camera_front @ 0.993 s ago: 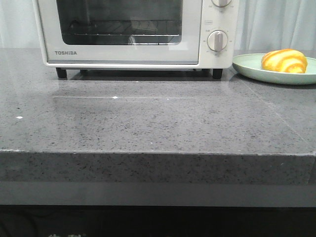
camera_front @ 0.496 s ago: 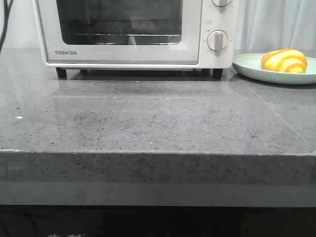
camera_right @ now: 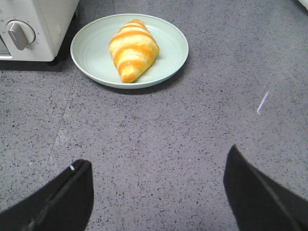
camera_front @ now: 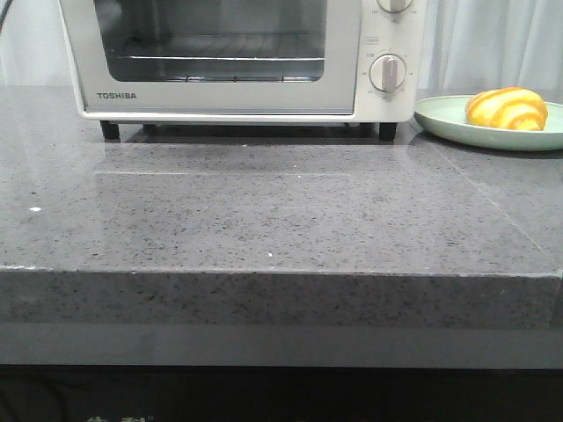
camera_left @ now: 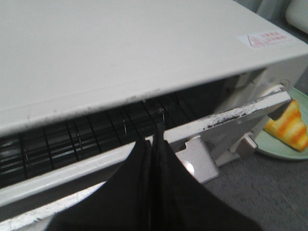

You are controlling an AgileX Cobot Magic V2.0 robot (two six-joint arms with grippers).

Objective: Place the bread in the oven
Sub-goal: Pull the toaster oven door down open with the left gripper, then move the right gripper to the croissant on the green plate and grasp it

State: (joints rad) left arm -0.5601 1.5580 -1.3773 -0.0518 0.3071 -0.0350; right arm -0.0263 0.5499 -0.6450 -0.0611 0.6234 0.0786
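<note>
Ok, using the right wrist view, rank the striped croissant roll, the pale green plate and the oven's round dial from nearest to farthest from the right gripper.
1. Pale green plate, near rim ahead.
2. Striped croissant roll, on the plate.
3. Oven's round dial, off to the side by the plate.

The left end effector (camera_left: 155, 144) shows in the left wrist view with its two dark fingers pressed together, no gap between them, their tips reaching the top edge of a tilted door; whether they pinch that edge cannot be told. The right end effector (camera_right: 159, 185) has its dark fingers (camera_right: 62, 195) spread wide with nothing between them, hovering above the table (camera_right: 159, 144). Only a sliver of the left arm appears in the front view
</note>
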